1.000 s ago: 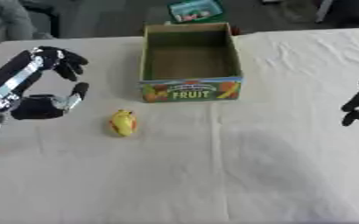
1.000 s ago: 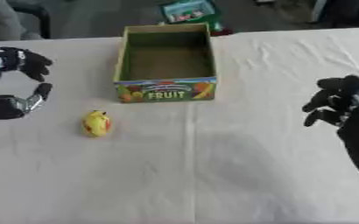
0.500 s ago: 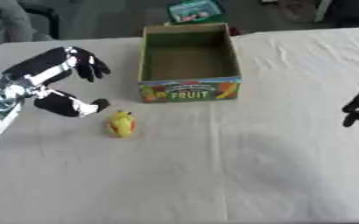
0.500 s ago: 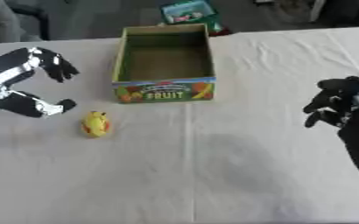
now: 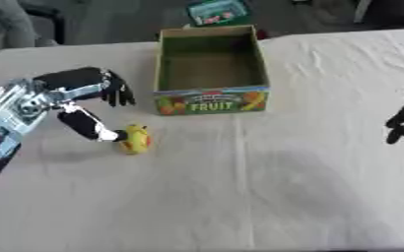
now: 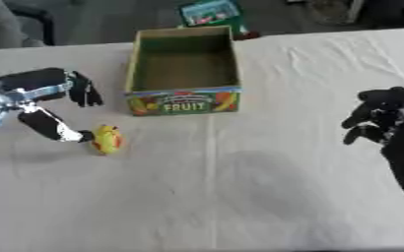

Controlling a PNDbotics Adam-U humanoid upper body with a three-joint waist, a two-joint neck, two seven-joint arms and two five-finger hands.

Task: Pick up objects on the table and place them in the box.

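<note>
A small yellow object with red marks [image 5: 136,139] lies on the white tablecloth, left of centre. My left hand [image 5: 84,98] hovers just to its left, open, thumb tip close beside the object and fingers spread above it, holding nothing. The cardboard box [image 5: 211,101] labelled FRUIT stands open and empty behind the object, to its right. My right hand [image 6: 380,118] hovers at the right edge with its fingers curled, holding nothing.
A green bin stands beyond the table's far edge, behind the box. White cloth [image 5: 266,187] covers the whole table in front and to the right. A person's sleeve [image 5: 3,22] shows at the far left corner.
My left hand has swung right and down from the table's left side toward the yellow object, its thumb now next to it. The right hand and box stayed put.
</note>
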